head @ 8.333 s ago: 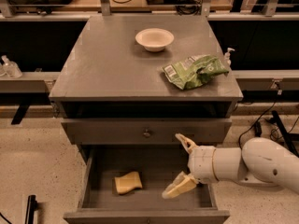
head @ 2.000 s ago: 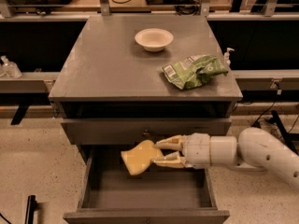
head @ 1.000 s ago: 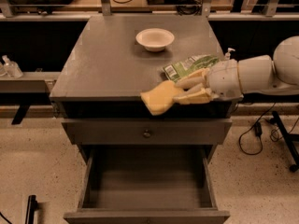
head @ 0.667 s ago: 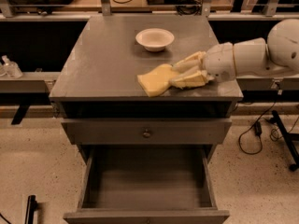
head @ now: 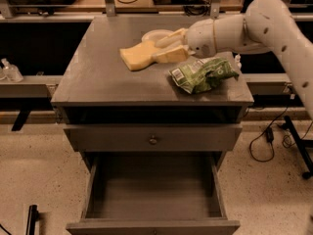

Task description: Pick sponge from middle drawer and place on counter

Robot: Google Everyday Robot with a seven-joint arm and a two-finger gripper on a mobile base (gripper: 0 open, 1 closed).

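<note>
My gripper (head: 164, 47) is shut on the pale yellow sponge (head: 136, 57) and holds it over the middle of the grey counter (head: 102, 77), a little above the top or just at it; I cannot tell which. The white arm reaches in from the right. The middle drawer (head: 152, 190) stands pulled open below, and its tray holds nothing that I can see.
A green and white snack bag (head: 201, 74) lies on the counter's right side, just below the gripper. A white bowl (head: 155, 35) sits behind the gripper, mostly hidden by it. The drawer front with a small round knob (head: 153, 140) is closed above the open drawer.
The gripper took the sponge out of the middle drawer, lifted it above the counter and carried it left and back, over the counter's middle. The drawer stays open.
</note>
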